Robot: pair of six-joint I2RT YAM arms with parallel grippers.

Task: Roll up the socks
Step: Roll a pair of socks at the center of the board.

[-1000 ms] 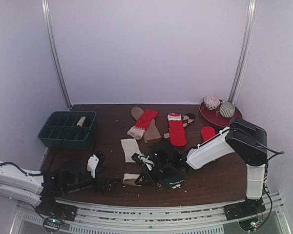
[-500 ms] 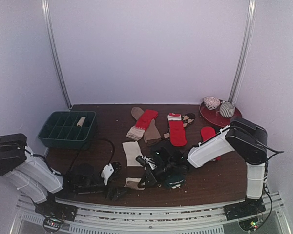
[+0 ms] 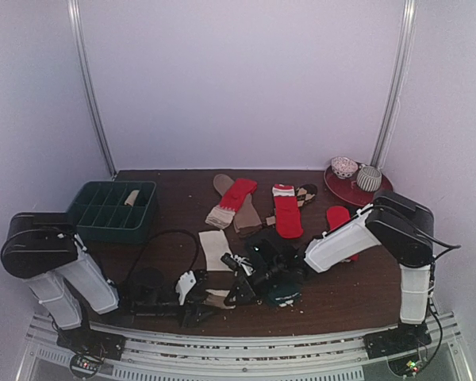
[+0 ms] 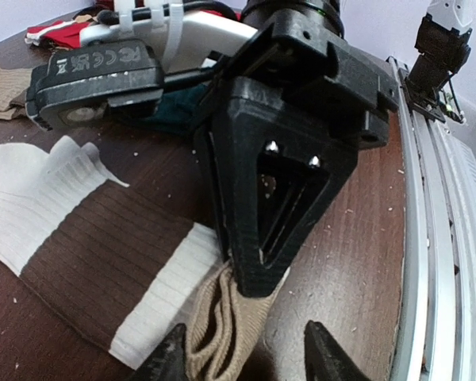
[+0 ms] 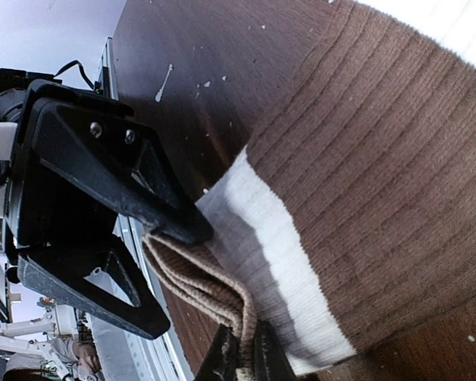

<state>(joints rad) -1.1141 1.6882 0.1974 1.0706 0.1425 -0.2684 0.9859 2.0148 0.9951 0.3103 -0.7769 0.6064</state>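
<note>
A brown sock (image 4: 87,254) with white bands lies flat near the front edge, and its tan end (image 4: 222,333) is folded up. My right gripper (image 5: 246,359) is shut on that tan fold (image 5: 214,290); it appears as a black finger (image 4: 254,270) in the left wrist view. My left gripper (image 4: 247,359) straddles the same fold from the opposite side, its jaws apart, one tip against the fabric and the other clear of it. From above, both grippers (image 3: 197,305) (image 3: 234,290) meet at the sock (image 3: 216,298). A dark teal sock (image 3: 284,295) lies under the right arm.
Red socks (image 3: 287,214) (image 3: 236,194) and a brown sock (image 3: 244,214) lie mid-table. A dark green compartment tray (image 3: 107,208) stands back left. A red plate (image 3: 357,190) with two bowls sits back right. The metal rail (image 4: 440,238) runs close along the front edge.
My left arm has swung in from the left to the sock's folded end, and its jaws have narrowed around it. The right gripper has stayed shut on the fold.
</note>
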